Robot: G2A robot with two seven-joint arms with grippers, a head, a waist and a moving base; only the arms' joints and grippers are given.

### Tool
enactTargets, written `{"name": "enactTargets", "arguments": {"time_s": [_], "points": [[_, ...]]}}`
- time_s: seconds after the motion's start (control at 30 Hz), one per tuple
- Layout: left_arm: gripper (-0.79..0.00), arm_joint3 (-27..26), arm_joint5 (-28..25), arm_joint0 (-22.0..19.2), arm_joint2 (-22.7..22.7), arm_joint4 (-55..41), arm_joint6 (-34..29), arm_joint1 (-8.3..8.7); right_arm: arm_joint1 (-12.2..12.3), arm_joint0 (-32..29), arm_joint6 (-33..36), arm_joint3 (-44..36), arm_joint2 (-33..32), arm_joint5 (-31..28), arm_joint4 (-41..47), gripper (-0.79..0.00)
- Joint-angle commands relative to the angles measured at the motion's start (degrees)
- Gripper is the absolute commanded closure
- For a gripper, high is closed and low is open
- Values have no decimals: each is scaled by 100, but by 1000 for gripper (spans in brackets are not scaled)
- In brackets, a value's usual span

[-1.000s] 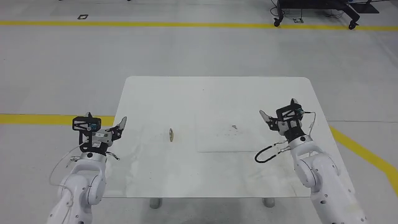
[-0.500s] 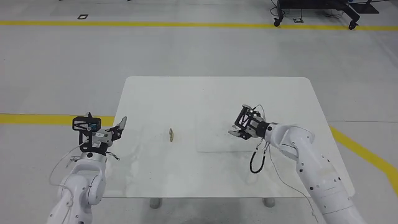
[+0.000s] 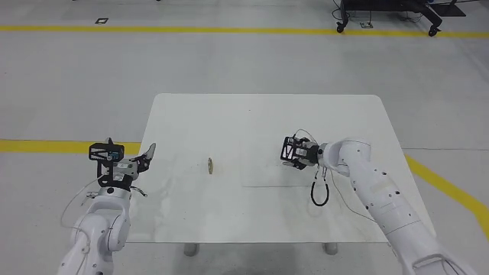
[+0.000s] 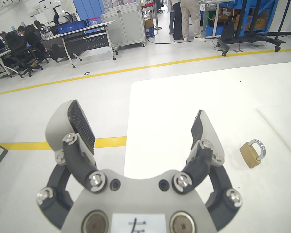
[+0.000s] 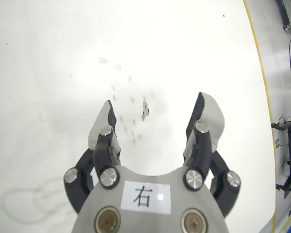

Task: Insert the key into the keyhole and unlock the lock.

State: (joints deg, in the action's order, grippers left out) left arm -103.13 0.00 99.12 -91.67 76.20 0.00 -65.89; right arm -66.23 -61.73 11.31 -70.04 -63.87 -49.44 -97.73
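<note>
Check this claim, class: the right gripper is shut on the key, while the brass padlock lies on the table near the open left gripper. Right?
No. The right wrist view shows the right gripper open, the key lying loose on the table under it. The brass padlock does lie near the open left gripper.

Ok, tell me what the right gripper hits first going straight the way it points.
Probably the key, lying on the table just ahead of the right gripper, in line with its open jaws; depth is unclear, so bare table is possible.
</note>
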Motion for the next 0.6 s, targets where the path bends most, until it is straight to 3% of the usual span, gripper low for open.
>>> {"name": "enactTargets", "arguments": {"time_s": [0.0,0.1,0.23,0.57], "points": [[-785,0,0,0,0,0,0,0,-13,93,-67,170,66,-53,27,-277],[-785,0,0,0,0,0,0,0,-30,230,-134,418,169,-80,-20,-188],[-785,0,0,0,0,0,0,0,-32,335,-322,631,270,-180,-87,-3],[-785,0,0,0,0,0,0,0,103,271,-1020,537,237,-233,-540,0]]}}
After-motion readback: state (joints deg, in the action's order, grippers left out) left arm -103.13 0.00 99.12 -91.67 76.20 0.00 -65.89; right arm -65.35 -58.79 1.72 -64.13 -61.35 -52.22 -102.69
